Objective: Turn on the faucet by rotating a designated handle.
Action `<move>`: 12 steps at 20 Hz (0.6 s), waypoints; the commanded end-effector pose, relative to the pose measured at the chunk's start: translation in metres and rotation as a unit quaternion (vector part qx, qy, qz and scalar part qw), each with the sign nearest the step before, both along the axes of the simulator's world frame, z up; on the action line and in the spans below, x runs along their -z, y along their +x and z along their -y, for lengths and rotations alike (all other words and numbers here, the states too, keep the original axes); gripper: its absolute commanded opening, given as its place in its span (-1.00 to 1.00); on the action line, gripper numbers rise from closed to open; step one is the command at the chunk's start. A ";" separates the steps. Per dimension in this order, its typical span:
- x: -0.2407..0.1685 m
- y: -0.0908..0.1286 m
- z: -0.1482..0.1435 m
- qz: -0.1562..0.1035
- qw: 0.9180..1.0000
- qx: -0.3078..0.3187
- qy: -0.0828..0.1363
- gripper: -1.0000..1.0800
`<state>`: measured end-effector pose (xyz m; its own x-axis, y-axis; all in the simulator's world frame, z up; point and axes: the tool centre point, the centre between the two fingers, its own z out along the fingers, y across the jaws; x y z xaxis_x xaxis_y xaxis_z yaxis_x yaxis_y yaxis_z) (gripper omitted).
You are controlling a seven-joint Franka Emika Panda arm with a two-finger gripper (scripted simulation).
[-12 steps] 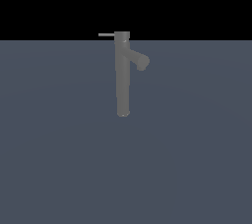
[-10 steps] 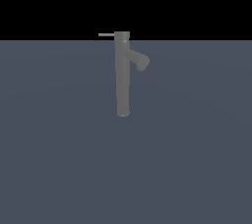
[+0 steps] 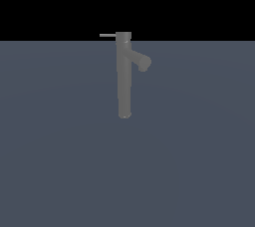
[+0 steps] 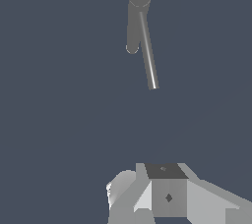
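Pointing toward the exterior view's left, handle (image 3: 107, 35) lies horizontal.

A flat, dark blue-grey floor (image 3: 60, 161) is seen, spread wide under a black background. One thing is carried on it: the tall grey faucet (image 3: 124, 81), stood upright on its base.

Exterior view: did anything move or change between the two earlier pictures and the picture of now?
Nothing visibly changed. The tall matte-grey cylindrical faucet stands in the same place, its thin light-grey handle rod points toward the exterior view's left as before, and no arm has come into this view.
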<state>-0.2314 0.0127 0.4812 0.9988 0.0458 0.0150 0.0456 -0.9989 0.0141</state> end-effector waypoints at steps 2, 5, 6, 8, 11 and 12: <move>0.011 0.017 -0.002 -0.001 1.000 -0.005 0.000 -1.00; 0.023 0.035 -0.004 -0.001 1.000 -0.011 0.001 -1.00; 0.027 0.042 -0.004 -0.001 1.000 -0.013 0.001 -1.00; 0.036 0.057 -0.006 -0.002 1.000 -0.017 0.001 -1.00; 0.051 0.080 -0.009 -0.002 1.000 -0.024 0.002 -1.00; 0.056 0.088 -0.010 -0.003 1.000 -0.026 0.002 -1.00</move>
